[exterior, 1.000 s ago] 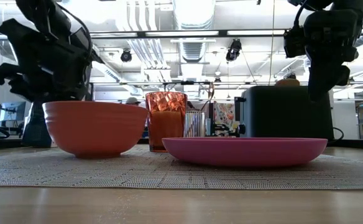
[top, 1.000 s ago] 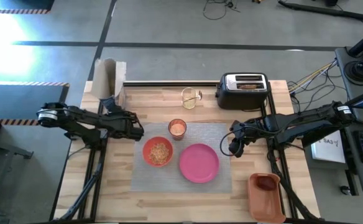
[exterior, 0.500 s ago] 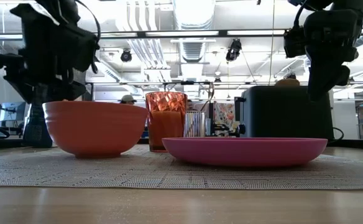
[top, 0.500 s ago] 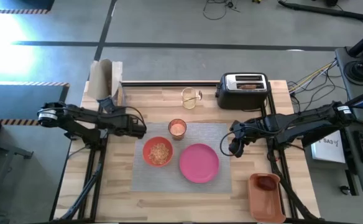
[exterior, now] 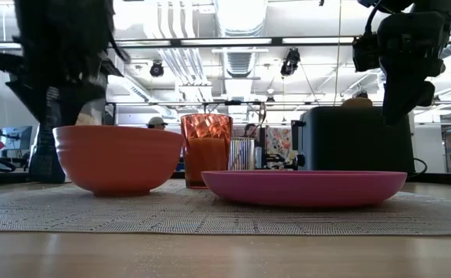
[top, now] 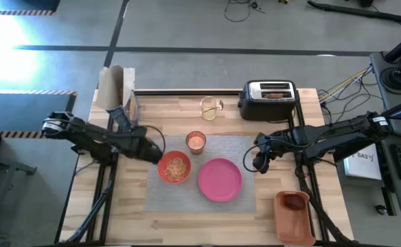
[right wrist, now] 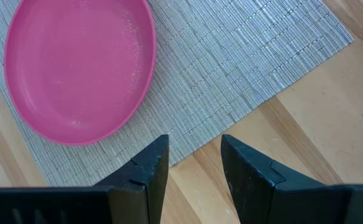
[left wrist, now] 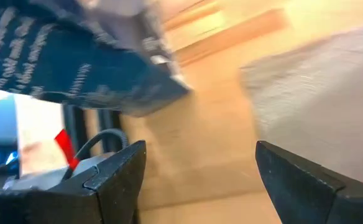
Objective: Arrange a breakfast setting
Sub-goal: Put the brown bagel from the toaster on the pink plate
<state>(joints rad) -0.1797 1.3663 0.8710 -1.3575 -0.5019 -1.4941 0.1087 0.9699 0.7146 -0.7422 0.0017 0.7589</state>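
Note:
On the grey placemat (top: 242, 147) stand the orange-red bowl (top: 175, 167) holding cereal, the pink plate (top: 220, 179) and the glass of orange drink (top: 196, 141). My left gripper (top: 155, 149) hangs open just left of the bowl, with nothing between its fingers (left wrist: 200, 149). Behind it, at the far left, stands a cereal box (top: 118, 89). My right gripper (top: 258, 162) hangs open over the placemat's right edge (right wrist: 195, 142), empty. The toast (top: 276, 95) sits in the toaster (top: 268, 101). A red fruit (top: 293, 201) lies in the orange bin (top: 294, 218).
A clear cup (top: 211, 108) with what looks like the spoon stands at the back, left of the toaster. A dark rail (top: 187, 91) runs along the far edge. Bare wood lies in front of the placemat (top: 187, 223).
My left gripper has gone toward the table's near edge and right, away from the cereal box and beside the bowl, rolling its wrist as it went. The right arm has kept still.

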